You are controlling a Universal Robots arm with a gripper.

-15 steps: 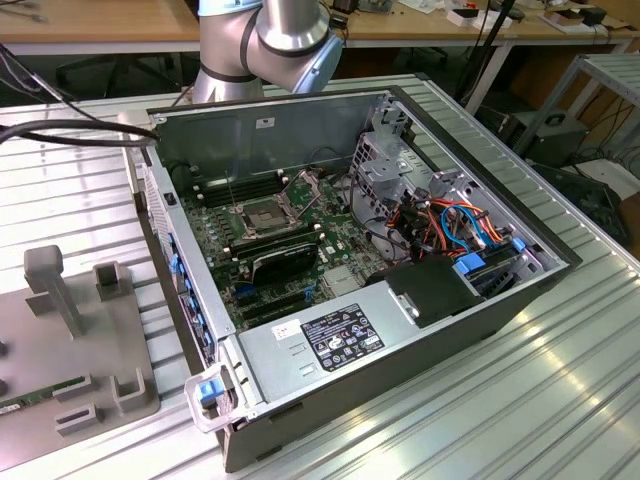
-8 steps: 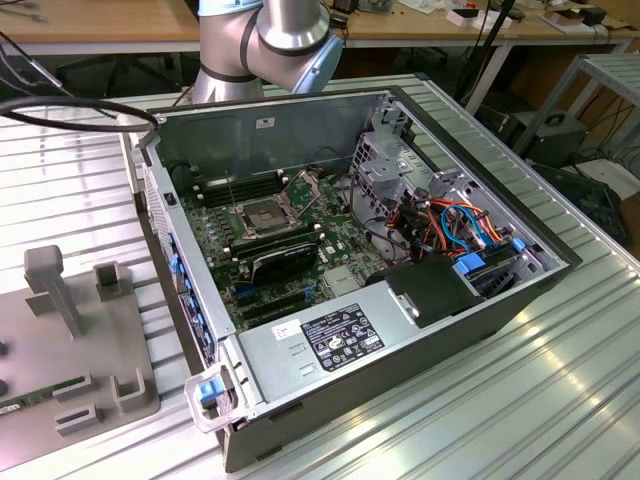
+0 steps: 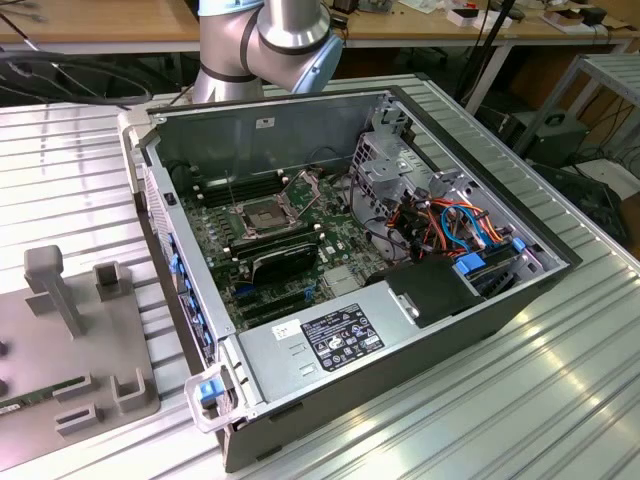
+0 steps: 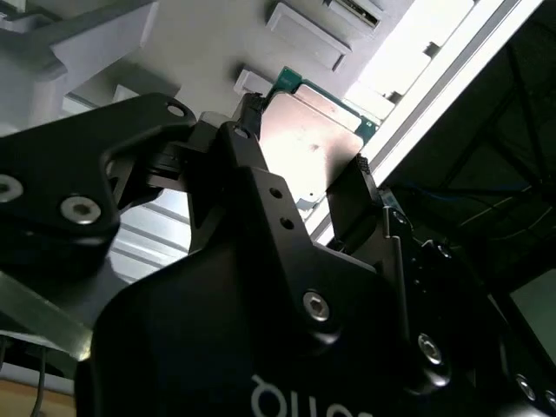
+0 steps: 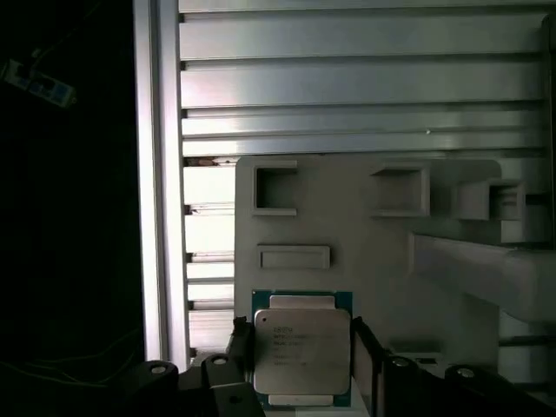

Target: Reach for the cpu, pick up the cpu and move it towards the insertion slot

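From my remote station I saw a silver ribbed aluminium worktop [image 3: 520, 400] running across the scene, its long grooves catching pale streaks of light. Behind it stood a long light-brown wooden desk [image 3: 100, 20] on white metal legs [image 3: 488, 70], with black cables [image 3: 60, 75] trailing through the shadow beneath. On the exterior view's right, a grey metal-framed side table [image 3: 612, 75] stood near a black box-shaped unit [image 3: 548, 135] in the gloom under the desk. In the first wrist view the worktop's ribs glared white where light struck them, right beside deep shadow.
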